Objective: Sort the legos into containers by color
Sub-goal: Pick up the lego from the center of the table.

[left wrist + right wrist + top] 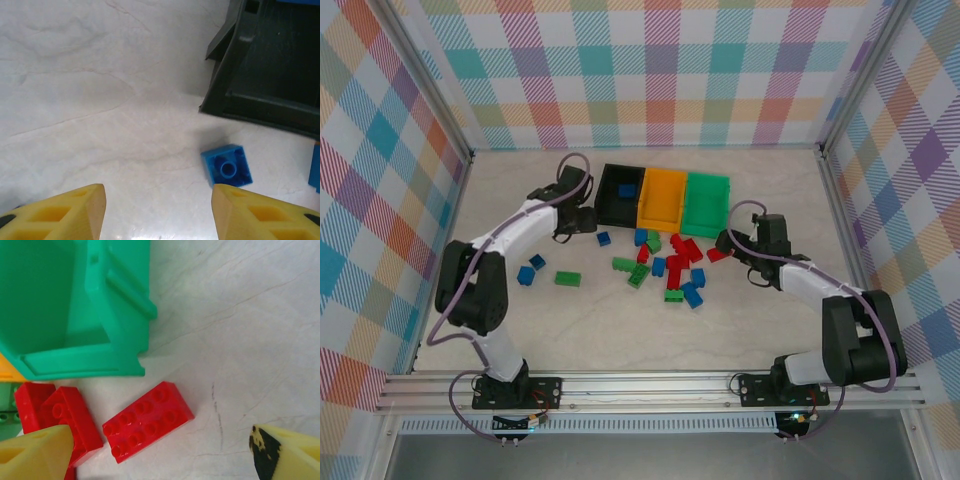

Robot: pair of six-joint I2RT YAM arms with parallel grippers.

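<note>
Three bins stand side by side at the back: black (pixel 616 208), orange-yellow (pixel 663 200) and green (pixel 706 205). One blue brick (pixel 626 190) lies in the black bin. Blue, green and red legos (pixel 660 266) are scattered in front of the bins. My left gripper (pixel 582 221) is open beside the black bin (pixel 270 65), with an upturned blue brick (pixel 226 169) just ahead of its right finger (pixel 250 215). My right gripper (pixel 731 246) is open by the green bin's (pixel 75 305) near corner, over a red two-by-four brick (pixel 148 421).
Two more red bricks (pixel 62 415) lie left of the red one, close to my right gripper's left finger (pixel 35 455). Loose blue bricks (pixel 531 268) and a green one (pixel 568 279) sit apart at the left. Checkered walls enclose the table (pixel 620 335).
</note>
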